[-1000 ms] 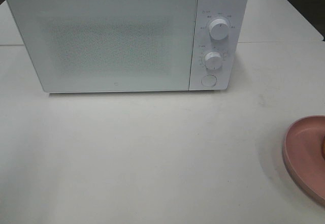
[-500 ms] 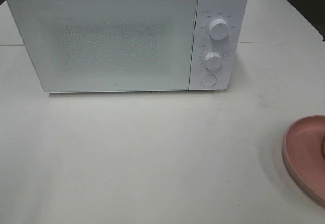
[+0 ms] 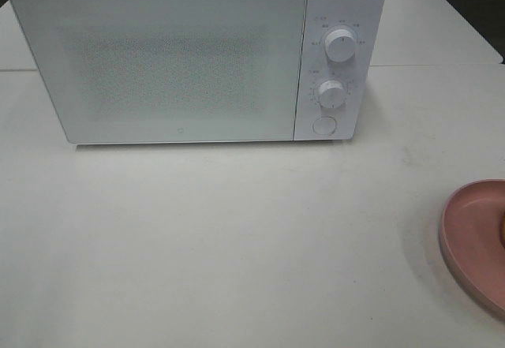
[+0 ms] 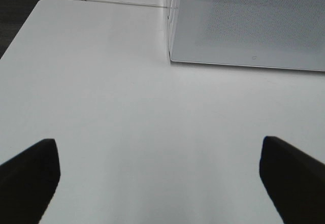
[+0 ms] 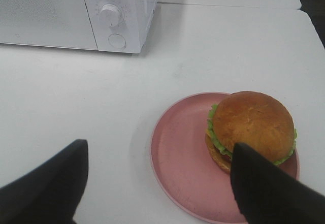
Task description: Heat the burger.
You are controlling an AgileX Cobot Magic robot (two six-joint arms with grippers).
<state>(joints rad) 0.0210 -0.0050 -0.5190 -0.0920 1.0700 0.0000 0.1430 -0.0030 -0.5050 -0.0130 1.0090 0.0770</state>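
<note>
The burger (image 5: pixel 251 125), with a glossy brown bun, green lettuce and yellow cheese, sits on a pink plate (image 5: pixel 177 153) in the right wrist view. My right gripper (image 5: pixel 158 150) hovers open above the plate's near side. One of its dark fingers (image 5: pixel 266 191) overlaps the burger's edge in that view; whether they touch I cannot tell. My left gripper (image 4: pixel 158 148) is open over bare table in front of the microwave (image 4: pixel 244 21). Neither gripper shows in the exterior high view, where only the plate's (image 3: pixel 473 245) left part is in frame at the right edge.
The white microwave (image 3: pixel 197 56) stands at the back of the table with its door shut. Two knobs (image 3: pixel 340 45) and a round button (image 3: pixel 323 125) sit on its right panel. A seam between tabletops (image 3: pixel 442 65) runs behind it.
</note>
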